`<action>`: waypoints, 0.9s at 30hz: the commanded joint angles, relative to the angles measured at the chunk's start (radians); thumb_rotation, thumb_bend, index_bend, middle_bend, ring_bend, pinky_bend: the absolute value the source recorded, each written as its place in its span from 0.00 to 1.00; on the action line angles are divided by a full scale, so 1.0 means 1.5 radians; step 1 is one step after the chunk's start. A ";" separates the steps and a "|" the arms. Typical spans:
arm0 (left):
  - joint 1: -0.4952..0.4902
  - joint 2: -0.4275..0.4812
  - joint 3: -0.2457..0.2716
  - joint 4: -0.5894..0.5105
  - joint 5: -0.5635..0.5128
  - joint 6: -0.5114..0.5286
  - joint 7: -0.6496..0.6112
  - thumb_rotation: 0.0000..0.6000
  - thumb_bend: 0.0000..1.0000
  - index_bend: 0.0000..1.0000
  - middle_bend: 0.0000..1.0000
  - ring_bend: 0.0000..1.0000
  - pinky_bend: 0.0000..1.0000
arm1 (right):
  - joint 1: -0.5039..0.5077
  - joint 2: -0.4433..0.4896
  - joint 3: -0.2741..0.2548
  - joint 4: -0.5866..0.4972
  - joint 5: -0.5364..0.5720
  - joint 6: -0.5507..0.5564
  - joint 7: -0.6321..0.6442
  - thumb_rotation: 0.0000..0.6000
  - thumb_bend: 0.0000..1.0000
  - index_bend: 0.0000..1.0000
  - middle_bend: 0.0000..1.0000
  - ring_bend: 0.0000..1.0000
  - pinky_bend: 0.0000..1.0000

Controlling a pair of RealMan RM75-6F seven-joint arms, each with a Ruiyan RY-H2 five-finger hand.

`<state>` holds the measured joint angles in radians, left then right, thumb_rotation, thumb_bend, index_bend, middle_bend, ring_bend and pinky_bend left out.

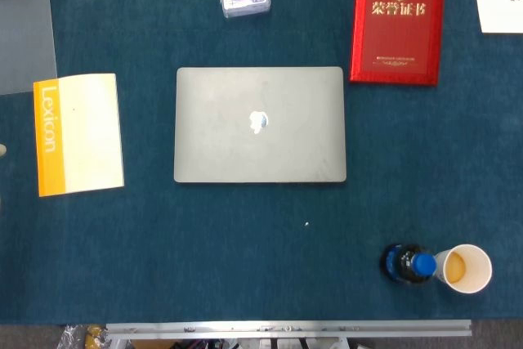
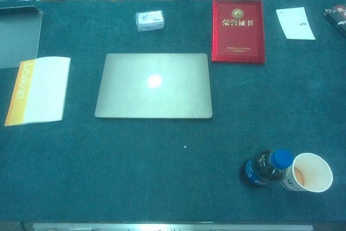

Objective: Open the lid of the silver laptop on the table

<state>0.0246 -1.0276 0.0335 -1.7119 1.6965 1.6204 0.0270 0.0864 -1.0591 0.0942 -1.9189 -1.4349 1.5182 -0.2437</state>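
One silver laptop [image 1: 260, 124] lying closed at frame centre on blue table [image 1: 245, 243], yellow Lexicon book [image 1: 78, 133] at left, red certificate [image 1: 398, 20] upper right; both hands unseen.

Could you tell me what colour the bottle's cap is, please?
The bottle's cap is blue, clearest in the chest view.

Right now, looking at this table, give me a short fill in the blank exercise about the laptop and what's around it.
1. The lid of the silver laptop is ____.
2. The book with the orange spine lies to the ____ of the laptop in both views.
3. The paper cup stands touching a bottle with a ____ cap.
4. The certificate folder beyond the laptop's right corner is ____ in colour.

Missing words: closed; left; blue; red
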 commanded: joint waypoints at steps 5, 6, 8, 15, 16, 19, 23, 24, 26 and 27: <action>0.001 -0.001 0.004 0.002 -0.004 -0.004 0.000 1.00 0.42 0.27 0.22 0.15 0.10 | 0.005 0.003 -0.004 -0.007 -0.004 -0.016 0.018 1.00 0.00 0.00 0.03 0.00 0.01; 0.001 -0.001 0.004 0.002 -0.003 -0.002 -0.001 1.00 0.42 0.27 0.22 0.15 0.10 | 0.005 0.004 -0.004 -0.008 -0.006 -0.017 0.019 1.00 0.00 0.00 0.03 0.00 0.01; 0.003 0.001 0.003 0.001 -0.001 0.004 -0.003 1.00 0.42 0.27 0.22 0.15 0.10 | 0.006 0.006 -0.005 -0.011 -0.010 -0.020 0.021 1.00 0.00 0.00 0.03 0.00 0.01; 0.002 0.009 0.002 -0.006 0.003 0.009 -0.002 1.00 0.42 0.27 0.22 0.15 0.10 | 0.024 0.015 -0.008 -0.036 -0.038 -0.047 0.041 1.00 0.00 0.00 0.03 0.00 0.01; 0.002 0.010 0.003 -0.007 0.005 0.010 -0.002 1.00 0.42 0.27 0.22 0.15 0.10 | 0.031 0.015 -0.008 -0.040 -0.044 -0.055 0.041 1.00 0.00 0.00 0.03 0.00 0.01; 0.004 0.012 0.005 -0.010 0.009 0.015 -0.002 1.00 0.42 0.27 0.22 0.15 0.10 | 0.051 0.009 -0.004 -0.051 -0.054 -0.080 0.037 1.00 0.00 0.00 0.03 0.00 0.01; 0.008 0.014 0.006 -0.009 0.009 0.021 -0.006 1.00 0.42 0.27 0.22 0.15 0.10 | 0.083 -0.005 0.005 -0.066 -0.058 -0.117 0.032 1.00 0.00 0.00 0.03 0.00 0.01; 0.009 0.014 0.007 -0.008 0.010 0.022 -0.007 1.00 0.42 0.27 0.22 0.15 0.10 | 0.091 -0.010 0.008 -0.070 -0.057 -0.126 0.031 1.00 0.00 0.00 0.03 0.00 0.01; 0.011 0.014 0.008 -0.006 0.012 0.025 -0.010 1.00 0.42 0.27 0.22 0.15 0.10 | 0.112 -0.026 0.018 -0.078 -0.048 -0.148 0.029 1.00 0.00 0.00 0.03 0.00 0.01; 0.012 0.014 0.010 -0.005 0.014 0.028 -0.012 1.00 0.42 0.27 0.22 0.15 0.10 | 0.125 -0.036 0.024 -0.081 -0.040 -0.162 0.028 1.00 0.00 0.00 0.03 0.00 0.01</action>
<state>0.0409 -1.0064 0.0467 -1.7202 1.7165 1.6600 0.0106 0.2457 -1.0897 0.1147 -2.0281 -1.5102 1.3038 -0.1971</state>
